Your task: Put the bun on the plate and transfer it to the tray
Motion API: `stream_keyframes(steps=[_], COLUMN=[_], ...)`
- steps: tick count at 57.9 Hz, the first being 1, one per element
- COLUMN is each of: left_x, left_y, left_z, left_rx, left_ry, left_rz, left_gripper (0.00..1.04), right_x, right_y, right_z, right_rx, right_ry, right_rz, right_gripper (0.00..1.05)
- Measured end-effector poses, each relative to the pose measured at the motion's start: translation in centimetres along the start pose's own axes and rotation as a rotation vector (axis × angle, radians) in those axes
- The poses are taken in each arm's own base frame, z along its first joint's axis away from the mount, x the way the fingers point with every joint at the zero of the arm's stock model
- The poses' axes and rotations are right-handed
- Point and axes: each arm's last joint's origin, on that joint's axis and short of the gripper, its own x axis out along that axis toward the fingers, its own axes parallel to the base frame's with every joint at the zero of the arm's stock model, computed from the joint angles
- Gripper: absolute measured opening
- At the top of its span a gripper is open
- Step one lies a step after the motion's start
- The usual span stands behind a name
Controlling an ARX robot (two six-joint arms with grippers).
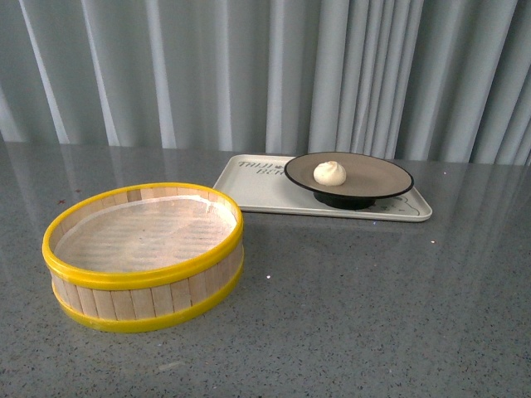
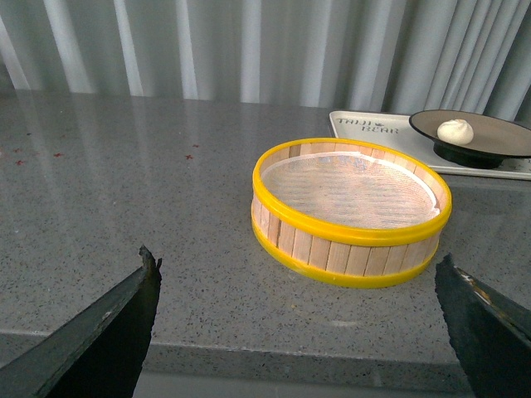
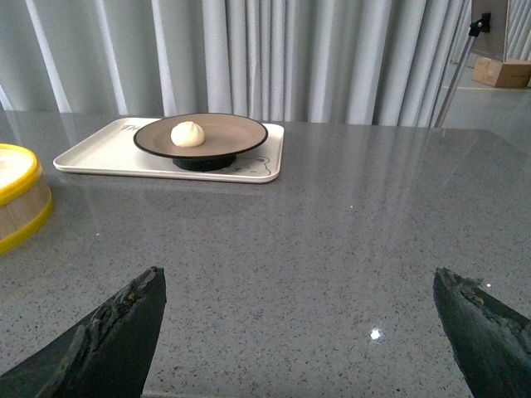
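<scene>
The cream-white bun [image 1: 329,172] sits on the beige-grey, black-rimmed plate [image 1: 377,175], and the plate stands on the cream-white tray [image 1: 249,192] at the back right of the table. The same bun [image 3: 187,133], plate [image 3: 232,133] and tray [image 3: 99,149] show in the right wrist view, and the bun [image 2: 455,130], plate [image 2: 498,133] and tray [image 2: 365,131] in the left wrist view. My left gripper [image 2: 297,267] is open and empty over the table's near edge, short of the steamer basket. My right gripper [image 3: 299,282] is open and empty, well short of the tray. Neither arm shows in the front view.
An empty yellow-rimmed wooden steamer basket [image 1: 145,253] stands at the front left; it also shows in the left wrist view [image 2: 353,211] and at the edge of the right wrist view [image 3: 21,203]. Grey curtains [image 1: 265,75] hang behind the grey speckled table [image 1: 373,298].
</scene>
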Motion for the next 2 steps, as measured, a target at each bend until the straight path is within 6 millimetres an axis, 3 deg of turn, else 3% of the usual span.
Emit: stream_keyframes(steps=[2], left_x=[0.0], left_y=[0.0], left_z=[0.0], left_rx=[0.0], left_ry=[0.0], left_rz=[0.0], left_gripper=[0.98], right_x=[0.0], right_y=[0.0], right_z=[0.0], right_rx=[0.0], right_ry=[0.0], right_rz=[0.0], right_gripper=[0.96])
